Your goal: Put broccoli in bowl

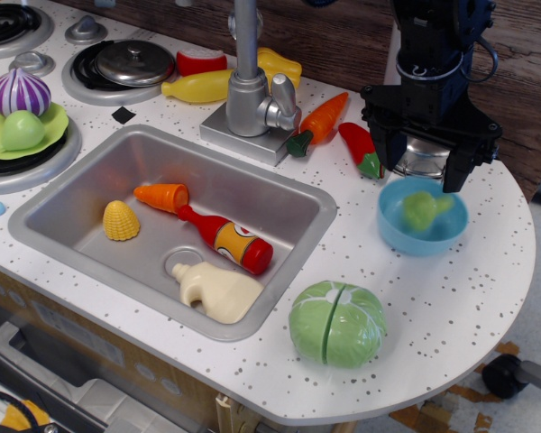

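The light-green broccoli lies inside the light-blue bowl at the right of the white counter. My gripper hangs just above the bowl's far rim with its black fingers spread apart and nothing between them. It is open and clear of the broccoli.
A large green cabbage sits in front of the bowl. A steel pot stands behind my gripper. A carrot and red pepper lie left of it. The sink holds a ketchup bottle, corn, carrot and cream bottle. The faucet stands behind.
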You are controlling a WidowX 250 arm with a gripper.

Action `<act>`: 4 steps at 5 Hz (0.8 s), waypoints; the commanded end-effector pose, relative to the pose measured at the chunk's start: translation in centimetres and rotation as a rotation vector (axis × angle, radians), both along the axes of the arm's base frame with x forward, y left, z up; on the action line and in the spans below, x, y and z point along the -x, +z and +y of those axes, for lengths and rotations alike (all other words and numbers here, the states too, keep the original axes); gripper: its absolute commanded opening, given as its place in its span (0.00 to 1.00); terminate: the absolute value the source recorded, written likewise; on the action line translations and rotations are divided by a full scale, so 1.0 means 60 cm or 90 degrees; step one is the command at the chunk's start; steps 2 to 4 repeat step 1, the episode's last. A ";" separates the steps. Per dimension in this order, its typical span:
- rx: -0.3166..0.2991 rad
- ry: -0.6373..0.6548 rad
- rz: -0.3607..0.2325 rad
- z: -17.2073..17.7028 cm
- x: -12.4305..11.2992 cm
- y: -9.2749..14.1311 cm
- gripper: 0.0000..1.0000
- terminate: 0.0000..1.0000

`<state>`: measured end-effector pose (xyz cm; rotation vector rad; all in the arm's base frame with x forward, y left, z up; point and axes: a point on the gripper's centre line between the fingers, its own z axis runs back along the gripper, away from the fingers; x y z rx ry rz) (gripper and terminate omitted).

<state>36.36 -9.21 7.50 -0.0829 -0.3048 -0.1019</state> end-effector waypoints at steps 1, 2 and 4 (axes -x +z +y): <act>0.008 0.004 -0.034 -0.002 -0.014 0.029 1.00 1.00; 0.008 0.004 -0.034 -0.002 -0.014 0.029 1.00 1.00; 0.008 0.004 -0.034 -0.002 -0.014 0.029 1.00 1.00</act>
